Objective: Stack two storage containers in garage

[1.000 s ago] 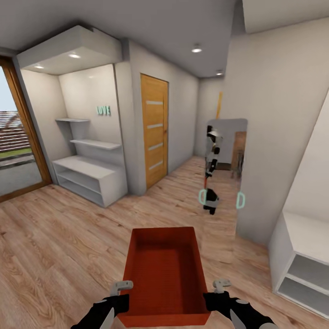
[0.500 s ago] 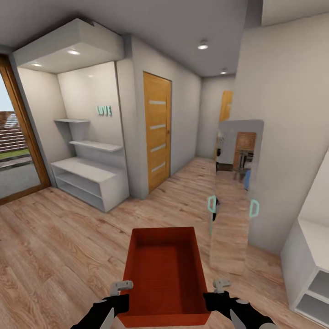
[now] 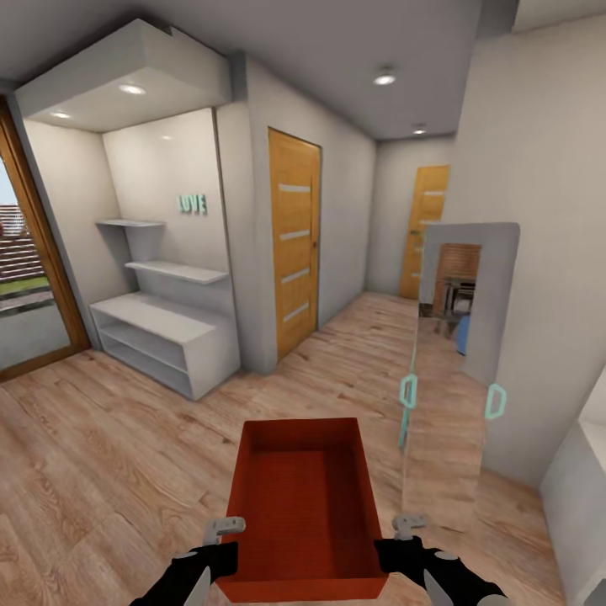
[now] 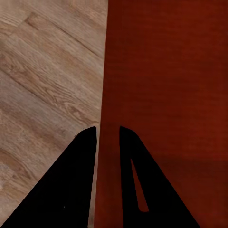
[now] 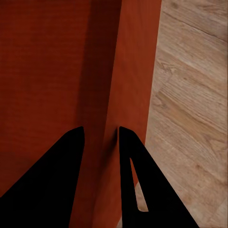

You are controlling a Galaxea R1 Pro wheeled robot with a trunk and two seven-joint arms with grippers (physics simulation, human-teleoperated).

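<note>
One orange-red storage container (image 3: 305, 505), an open-topped bin, hangs low in front of me over light wood-plank floor (image 3: 109, 471). My left gripper (image 3: 225, 549) is shut on its left wall and my right gripper (image 3: 397, 547) on its right wall. In the left wrist view the left gripper (image 4: 107, 131) has one dark finger on each side of the container's wall (image 4: 110, 71). The right wrist view shows the right gripper (image 5: 100, 131) pinching the container's other wall (image 5: 133, 71) the same way. The second container, the garage and its concrete floor are out of view.
I am in a hallway. A white shelf unit (image 3: 160, 337) fills the alcove at the left, beside a glass door (image 3: 25, 278). A wooden door (image 3: 295, 244) stands ahead, another door (image 3: 426, 229) ends the corridor. A tall mirror (image 3: 454, 379) and white cabinet (image 3: 581, 497) line the right wall.
The whole view has shifted, so the camera has moved along the hallway: the mirror and right wall slid rightward and the far door came into sight. Container and grippers keep their hold.
</note>
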